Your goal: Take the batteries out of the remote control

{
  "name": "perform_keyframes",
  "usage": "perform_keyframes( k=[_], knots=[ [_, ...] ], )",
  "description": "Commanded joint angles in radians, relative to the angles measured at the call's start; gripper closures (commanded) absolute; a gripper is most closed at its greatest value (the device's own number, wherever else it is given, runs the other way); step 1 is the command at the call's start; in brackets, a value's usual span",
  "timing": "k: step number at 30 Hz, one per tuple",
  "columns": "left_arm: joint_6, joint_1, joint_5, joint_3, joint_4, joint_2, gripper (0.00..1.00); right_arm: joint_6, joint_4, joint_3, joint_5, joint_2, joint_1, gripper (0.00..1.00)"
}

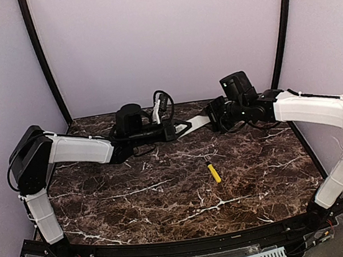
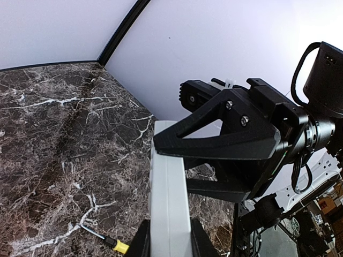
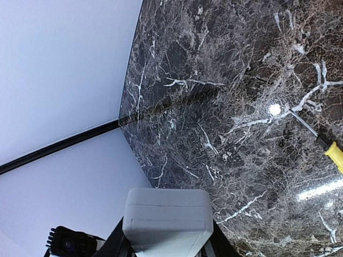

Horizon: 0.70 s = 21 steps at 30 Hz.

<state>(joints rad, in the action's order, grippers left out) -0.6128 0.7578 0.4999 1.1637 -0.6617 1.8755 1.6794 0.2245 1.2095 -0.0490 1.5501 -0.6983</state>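
Matt plastics over glossy stone

The table (image 1: 167, 192) is finished as polished dark marble-look stone, white-veined, with light mirrored in it. The remote control (image 2: 169, 203) is made of smooth matt white plastic, the right gripper (image 1: 213, 118) of matt black plastic with metal screws (image 2: 229, 105). A glossy yellow handle and thin metal shaft are seen on the stick tool (image 3: 335, 152).

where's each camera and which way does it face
top external: above, behind the bases, looking down at the table; both arms, left claw and right claw on the remote control.
left wrist: on left arm, facing right claw; own fingers at bottom.
right wrist: on right arm, facing a table corner; own fingers barely show.
shared: remote control and yellow tool in all three.
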Motion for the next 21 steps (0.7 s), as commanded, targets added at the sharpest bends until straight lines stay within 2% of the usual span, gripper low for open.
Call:
perform_keyframes(
  k=[1,4,6,11,17,21],
  knots=[
    [0.003,0.005,0.03,-0.032,0.002,-0.057,1.0,-0.13,-0.042,0.018,-0.039,-0.003,-0.002,0.53],
    [0.029,0.006,0.035,-0.041,0.045,-0.077,1.0,-0.204,-0.034,0.019,-0.043,-0.002,0.002,0.38],
    [0.048,0.006,0.037,-0.055,0.071,-0.094,1.0,-0.269,-0.031,0.021,-0.042,-0.002,0.003,0.25],
    [0.099,0.006,0.03,-0.077,0.146,-0.137,1.0,-0.437,-0.025,0.039,-0.06,0.01,0.021,0.02],
    [0.144,0.005,0.002,-0.085,0.266,-0.196,1.0,-0.772,-0.095,0.047,-0.099,-0.014,0.028,0.01],
    [0.163,0.005,-0.05,-0.079,0.398,-0.235,0.99,-0.93,-0.112,-0.005,-0.073,-0.054,0.028,0.01]
  ],
)
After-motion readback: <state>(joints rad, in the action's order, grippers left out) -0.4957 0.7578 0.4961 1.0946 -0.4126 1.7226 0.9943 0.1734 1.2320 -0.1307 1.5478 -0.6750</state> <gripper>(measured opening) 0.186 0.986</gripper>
